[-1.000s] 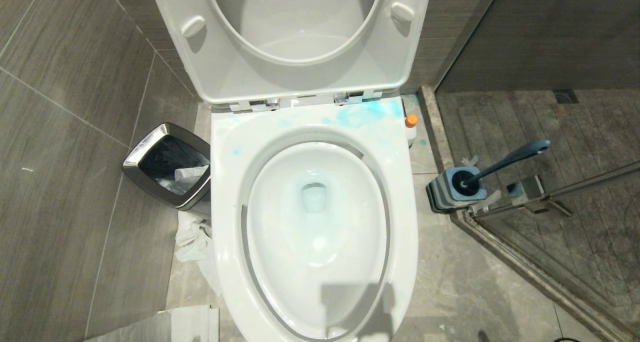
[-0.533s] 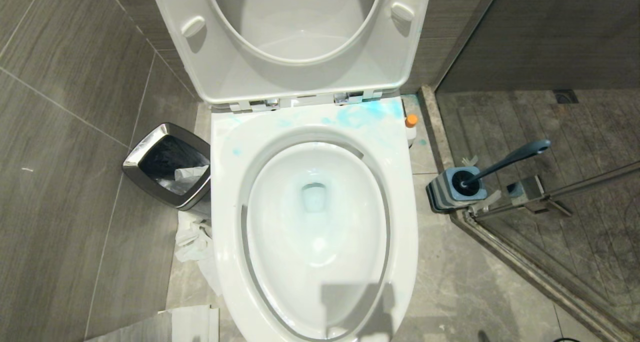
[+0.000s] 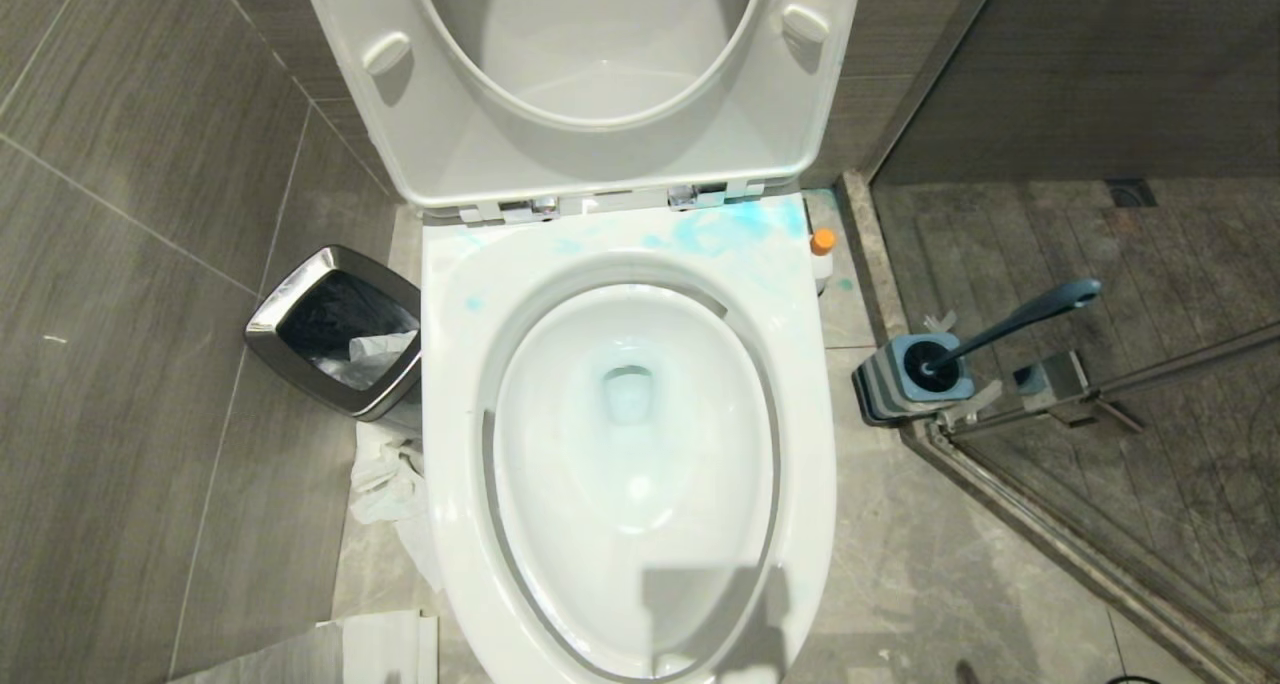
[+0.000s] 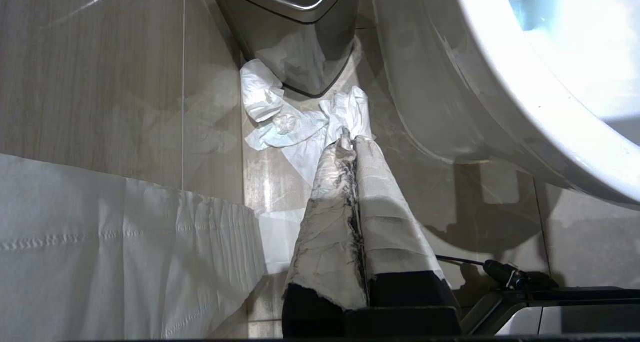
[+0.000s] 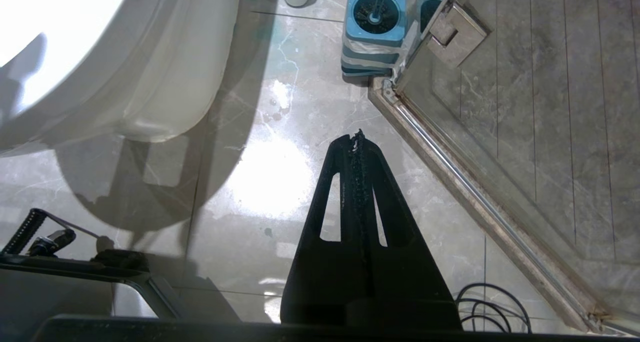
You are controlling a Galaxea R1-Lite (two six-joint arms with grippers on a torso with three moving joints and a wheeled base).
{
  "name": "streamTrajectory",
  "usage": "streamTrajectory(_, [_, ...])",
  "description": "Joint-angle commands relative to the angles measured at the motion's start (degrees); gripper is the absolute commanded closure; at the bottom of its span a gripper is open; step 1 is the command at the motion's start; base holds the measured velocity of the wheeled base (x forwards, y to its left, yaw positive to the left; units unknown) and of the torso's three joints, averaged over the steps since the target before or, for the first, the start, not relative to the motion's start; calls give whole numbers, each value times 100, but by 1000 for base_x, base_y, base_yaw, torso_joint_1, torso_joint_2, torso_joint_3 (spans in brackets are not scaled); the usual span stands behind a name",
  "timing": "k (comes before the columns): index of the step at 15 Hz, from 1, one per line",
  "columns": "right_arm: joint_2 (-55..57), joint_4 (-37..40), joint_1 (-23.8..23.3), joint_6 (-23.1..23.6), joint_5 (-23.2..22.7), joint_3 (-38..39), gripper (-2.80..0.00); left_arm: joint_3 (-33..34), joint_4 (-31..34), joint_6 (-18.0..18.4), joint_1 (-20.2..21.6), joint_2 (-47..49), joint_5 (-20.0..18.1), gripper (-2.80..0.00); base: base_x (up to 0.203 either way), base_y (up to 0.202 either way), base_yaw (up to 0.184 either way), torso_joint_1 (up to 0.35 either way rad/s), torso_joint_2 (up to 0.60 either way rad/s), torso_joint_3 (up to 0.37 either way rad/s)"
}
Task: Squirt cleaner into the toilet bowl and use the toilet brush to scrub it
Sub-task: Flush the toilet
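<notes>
While the toilet brush (image 3: 1010, 324) stands in its holder (image 3: 905, 379) beside the toilet bowl (image 3: 630, 434), both arms hang parked. Left gripper (image 4: 350, 141) and right gripper (image 5: 356, 137) fingers are pressed together, empty.

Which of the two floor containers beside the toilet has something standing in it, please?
The blue brush holder by the shower door, with the toilet brush in it; the steel bin holds only paper.

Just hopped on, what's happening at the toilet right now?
Nothing is being handled. Both arms hang low beside the toilet, the left gripper and right gripper shut and empty. The lid is up, blue cleaner is smeared on the rim near the hinges, and the toilet brush sits in its holder on the floor by the shower door.
</notes>
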State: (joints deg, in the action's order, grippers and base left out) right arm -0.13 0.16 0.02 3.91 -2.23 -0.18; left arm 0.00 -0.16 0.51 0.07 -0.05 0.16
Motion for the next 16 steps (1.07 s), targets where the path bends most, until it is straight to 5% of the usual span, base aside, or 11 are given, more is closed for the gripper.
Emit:
streamTrajectory(1, [13, 2, 2, 4, -5, 1, 0, 0, -2, 2, 1, 5, 2, 0, 0, 0, 0, 0, 0, 0])
streamTrajectory(16, [13, 2, 6, 4, -5, 1, 0, 0, 7, 21, 1, 5, -6, 0, 0, 0, 0, 0, 0, 0])
